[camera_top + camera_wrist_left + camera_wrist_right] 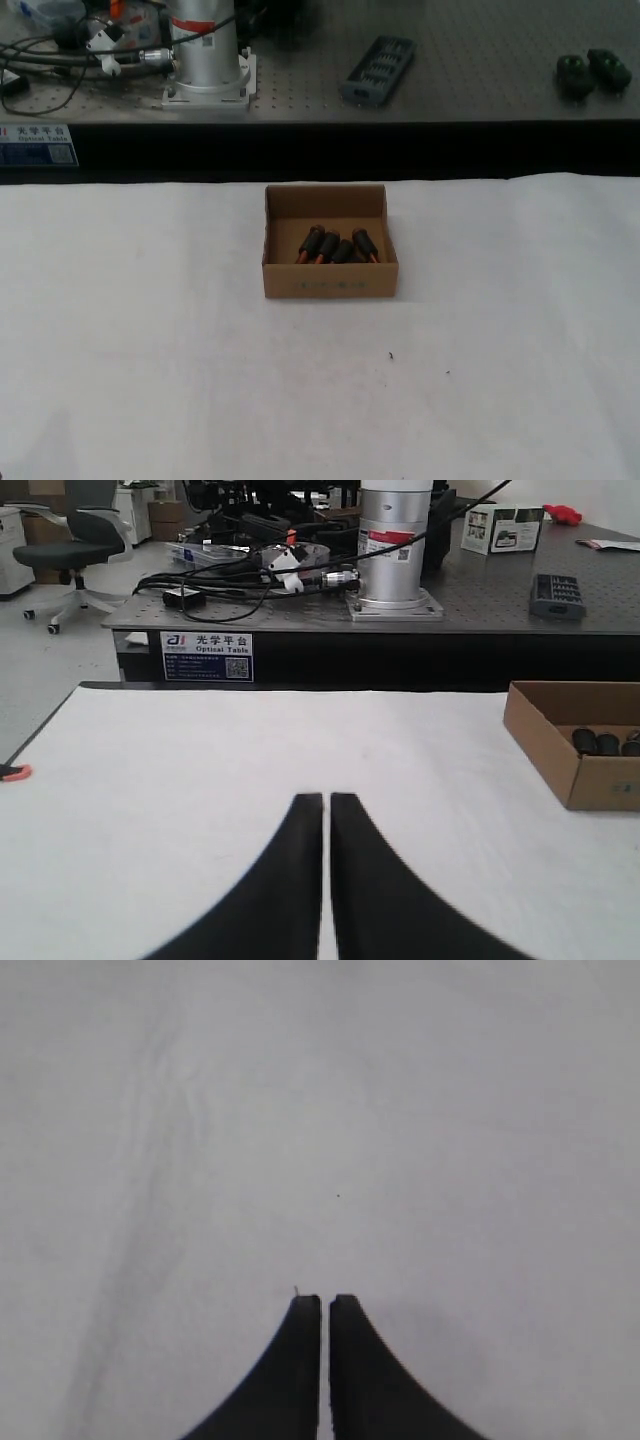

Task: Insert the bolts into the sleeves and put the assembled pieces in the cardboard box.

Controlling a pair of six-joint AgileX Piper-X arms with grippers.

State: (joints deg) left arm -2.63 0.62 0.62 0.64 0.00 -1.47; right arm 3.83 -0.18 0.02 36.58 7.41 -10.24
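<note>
The cardboard box [330, 280] stands in the middle of the white sheet, and several black sleeves with orange bolts [335, 246] lie side by side inside it. In the left wrist view the same box [575, 750] stands off to one side, with dark sleeve ends [600, 743] showing over its wall. My left gripper [327, 800] is shut and holds nothing, high over the bare white sheet. My right gripper [325, 1302] is also shut and holds nothing, above plain white sheet.
Behind the white sheet [150, 330] runs a dark optical bench with a metal post [205, 45], cables [60, 50], a dark ridged block [378, 68] and two dark round parts [592, 72]. An office chair [70, 540] stands in the room behind.
</note>
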